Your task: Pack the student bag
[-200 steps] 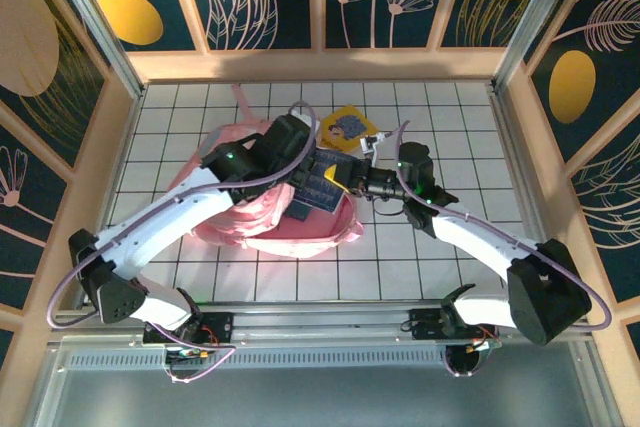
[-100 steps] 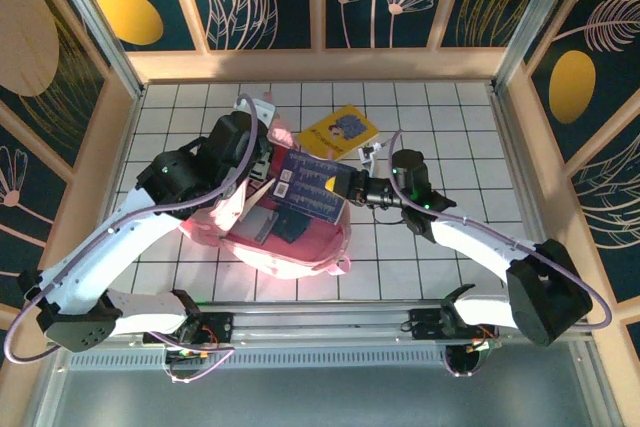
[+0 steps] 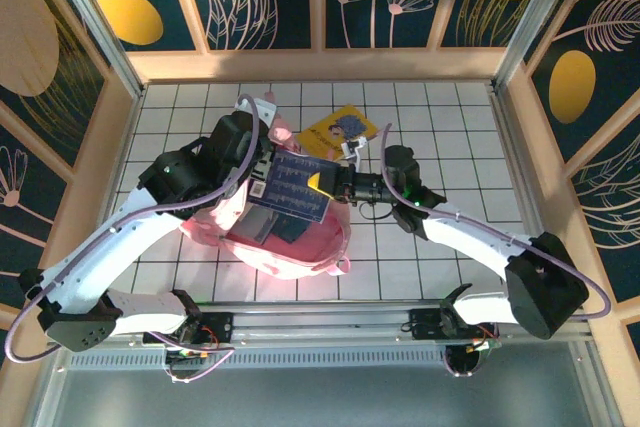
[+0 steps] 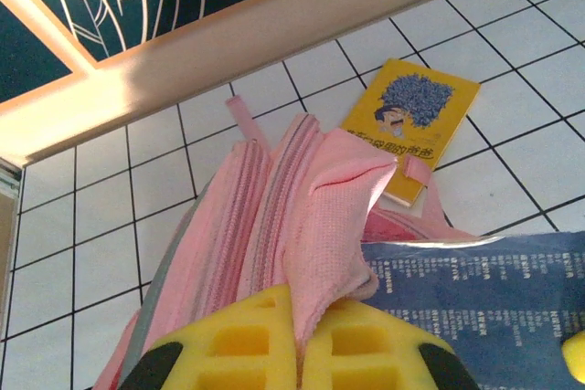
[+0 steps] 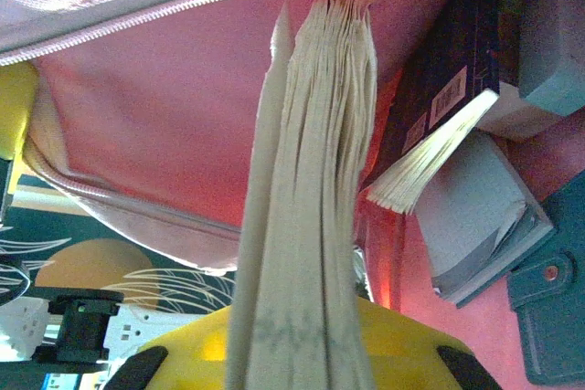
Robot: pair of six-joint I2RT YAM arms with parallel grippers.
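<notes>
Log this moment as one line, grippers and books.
left gripper: shut on bag rim | right gripper: shut on blue book, at bag mouth | yellow book: on table, beyond bag

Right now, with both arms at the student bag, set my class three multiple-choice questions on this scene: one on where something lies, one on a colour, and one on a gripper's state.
1. Where is the yellow book?
A. Flat on the tiled table, beyond the student bag
B. Inside the bag
C. Standing upright against the back wall

2. What colour is the cover of the held book in the right gripper?
A. Red
B. Dark blue
C. Green

3. What state is the left gripper in?
A. Open above bare tiles
B. Shut on the bag's pink fabric edge
C. Shut on the yellow book

Answers:
1 A: it lies flat on the tiles past the bag.
2 B: seen from above, the cover is dark blue.
3 B: pink fabric is pinched between its yellow fingers.
</notes>
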